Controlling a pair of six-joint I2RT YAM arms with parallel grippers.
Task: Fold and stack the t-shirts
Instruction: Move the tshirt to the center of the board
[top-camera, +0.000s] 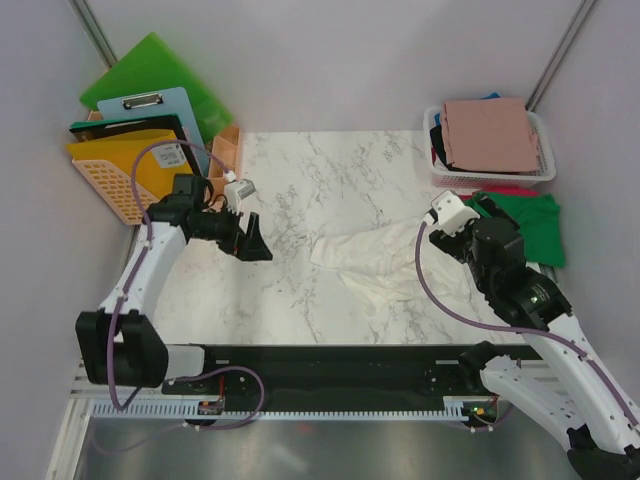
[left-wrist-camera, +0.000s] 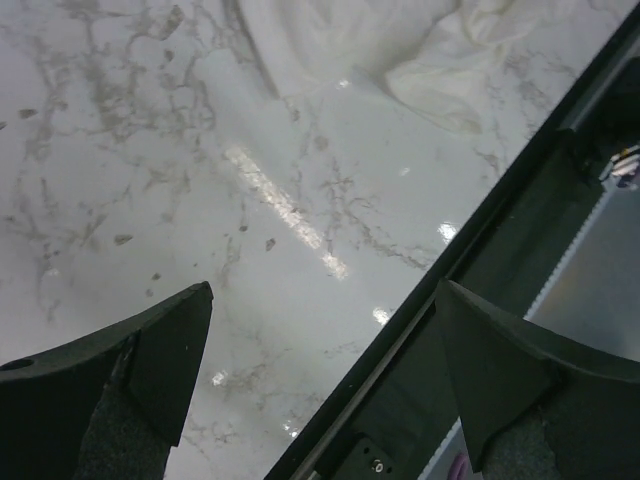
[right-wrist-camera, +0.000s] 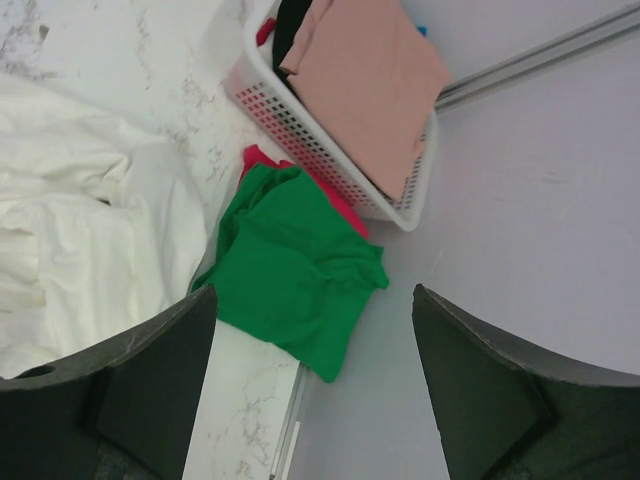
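Step in hand, by my reading: laying out the cream-white t-shirt for folding. It lies crumpled on the table, just off centre toward 4 o'clock, not yet flat.

Right gripper: jaws wide apart, holding nothing, hovering at 3 o'clock over the green t-shirt.
Left gripper: fully spread, empty, over bare marble at 9 o'clock.
Dusty-pink t-shirt: on top of the basket, at 2 o'clock.

Next move likely calls for each gripper to pinch an edge of the cream shirt and pull it flat.
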